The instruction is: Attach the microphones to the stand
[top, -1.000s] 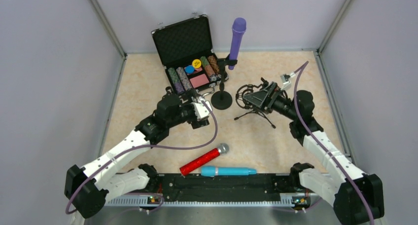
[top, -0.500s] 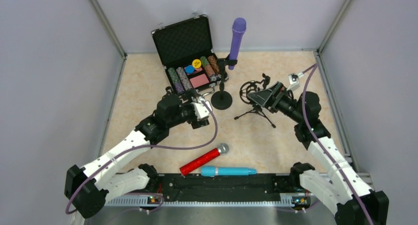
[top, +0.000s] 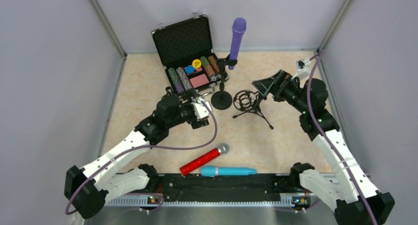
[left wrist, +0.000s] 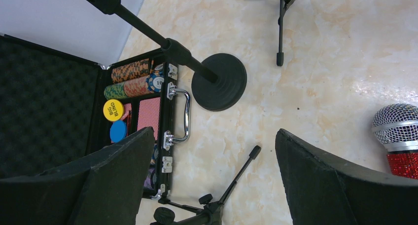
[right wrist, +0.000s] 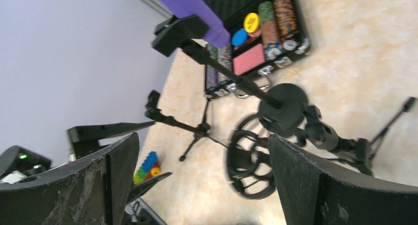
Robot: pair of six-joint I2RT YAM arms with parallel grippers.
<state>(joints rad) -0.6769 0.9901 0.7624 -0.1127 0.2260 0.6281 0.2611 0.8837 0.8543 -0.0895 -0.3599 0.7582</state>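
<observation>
Three microphones: the purple one (top: 237,37) stands clipped upright in the round-base stand (top: 222,100) at the far side. The red one (top: 203,159) and the blue one (top: 228,171) lie just beside each other on the counter (top: 143,96) at its near edge. The left gripper (left wrist: 214,141), wide and empty, is held well up on an outstretched arm, well apart from both. The right gripper (top: 263,84), also wide and empty, points left from a raised arm, just right of the tripod stand (top: 249,104).

There are 3 microphones (top: 237,40), 3 stands (top: 222,100), 1 poker-chip case (top: 180,40) and 2 arms (top: 123,148).
</observation>
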